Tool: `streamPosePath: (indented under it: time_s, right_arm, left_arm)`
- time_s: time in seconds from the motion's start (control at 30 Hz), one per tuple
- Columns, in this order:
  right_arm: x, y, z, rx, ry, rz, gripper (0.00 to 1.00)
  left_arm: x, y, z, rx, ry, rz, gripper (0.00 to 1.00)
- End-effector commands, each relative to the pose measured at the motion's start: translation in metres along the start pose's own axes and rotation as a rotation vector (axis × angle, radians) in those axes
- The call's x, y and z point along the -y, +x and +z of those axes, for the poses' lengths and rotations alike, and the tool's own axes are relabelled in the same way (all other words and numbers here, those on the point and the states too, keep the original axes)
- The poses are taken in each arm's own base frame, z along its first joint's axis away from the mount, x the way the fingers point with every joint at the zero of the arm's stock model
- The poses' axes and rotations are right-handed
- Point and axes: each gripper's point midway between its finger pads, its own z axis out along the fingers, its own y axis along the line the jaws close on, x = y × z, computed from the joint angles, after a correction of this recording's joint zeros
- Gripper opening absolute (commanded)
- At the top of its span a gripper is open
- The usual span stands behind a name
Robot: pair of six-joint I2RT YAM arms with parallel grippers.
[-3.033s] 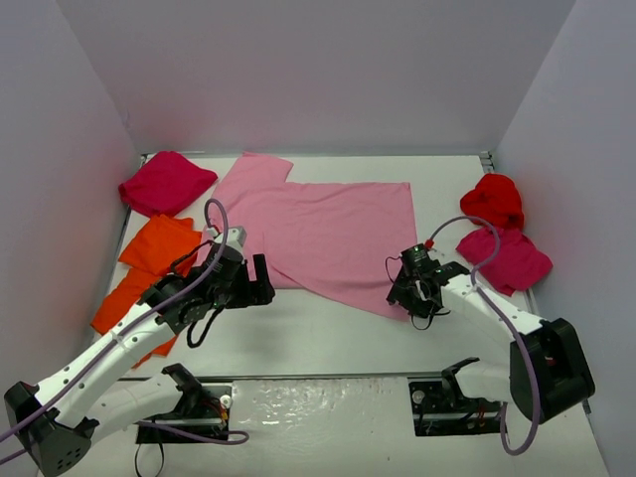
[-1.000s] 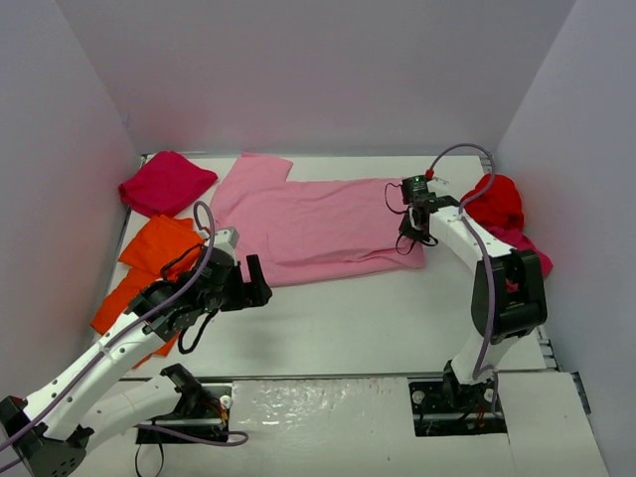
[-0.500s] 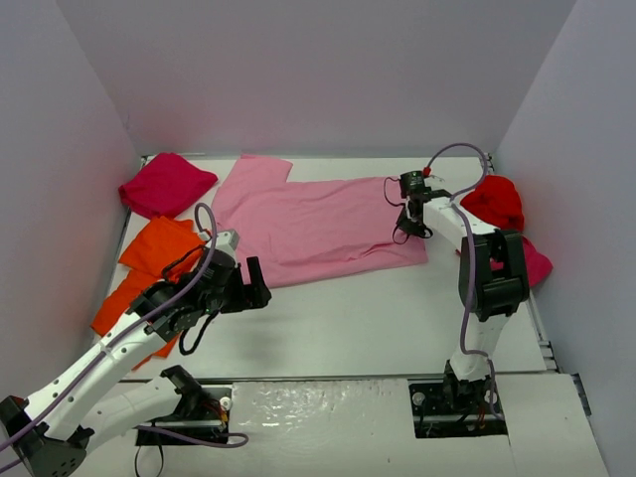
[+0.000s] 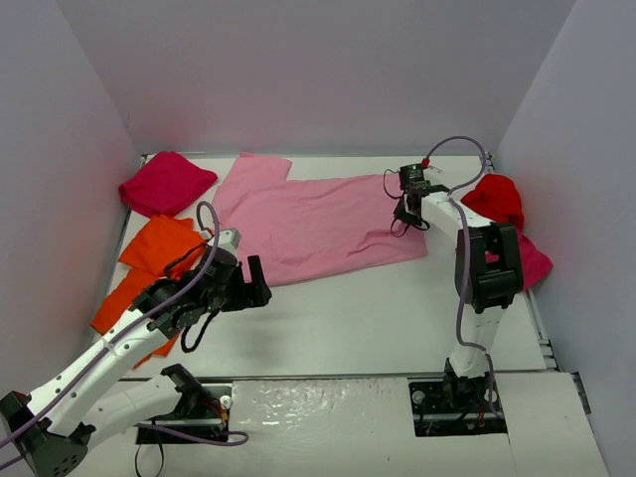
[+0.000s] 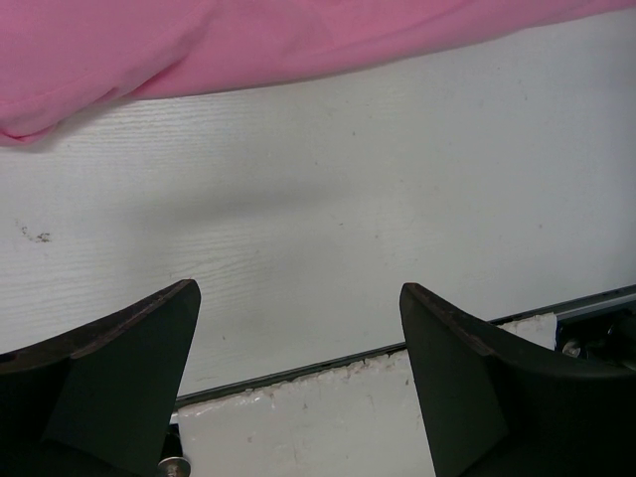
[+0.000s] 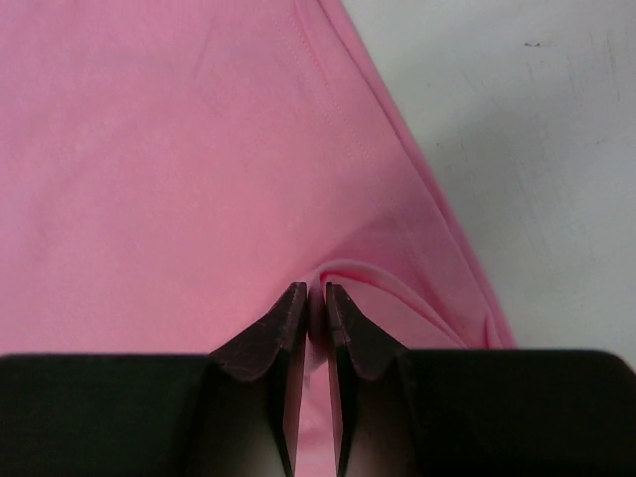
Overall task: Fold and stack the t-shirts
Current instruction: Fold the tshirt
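R end effector [image 6: 316, 293] pinches pink t-shirt [image 6: 149, 179], flat w/ puckered edge.

The right gripper [image 4: 408, 212] was low near the front of the table [image 4: 378, 318], half open at the near corner of the pink t-shirt [image 4: 298, 224]. It has carried that corner up and away to the far side. Now the shirt's near edge is folded over and the shirt looks narrower, with more bare table in front.
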Motion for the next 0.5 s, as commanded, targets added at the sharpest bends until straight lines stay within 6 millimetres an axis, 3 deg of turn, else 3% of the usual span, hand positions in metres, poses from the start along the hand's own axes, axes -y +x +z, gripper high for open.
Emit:
streamPosePath:
  time_s: [0.0,0.1,0.2,0.33,0.47]
  right_arm:
    - [0.000,-0.039,0.004,0.117,0.025,0.025,0.20]
    - [0.002,-0.046,0.000,0.140,0.031,0.023,0.35]
    - [-0.007,-0.045,-0.008,0.133,-0.033,0.028,0.41]
    - [-0.027,-0.032,-0.012,0.072,-0.147,0.034,0.44]
    - [-0.033,-0.034,-0.022,0.095,-0.199,0.050,0.45]
  left_arm:
    - [0.009,-0.013,-0.004,0.041,0.021,0.001,0.79]
    - [0.009,-0.012,-0.003,0.037,0.017,0.003,0.79]
    - [0.009,-0.013,-0.003,0.039,0.017,0.001,0.79]
    - [0.010,-0.013,-0.001,0.039,0.020,0.001,0.79]
    - [0.011,-0.013,0.000,0.036,0.022,0.004,0.79]
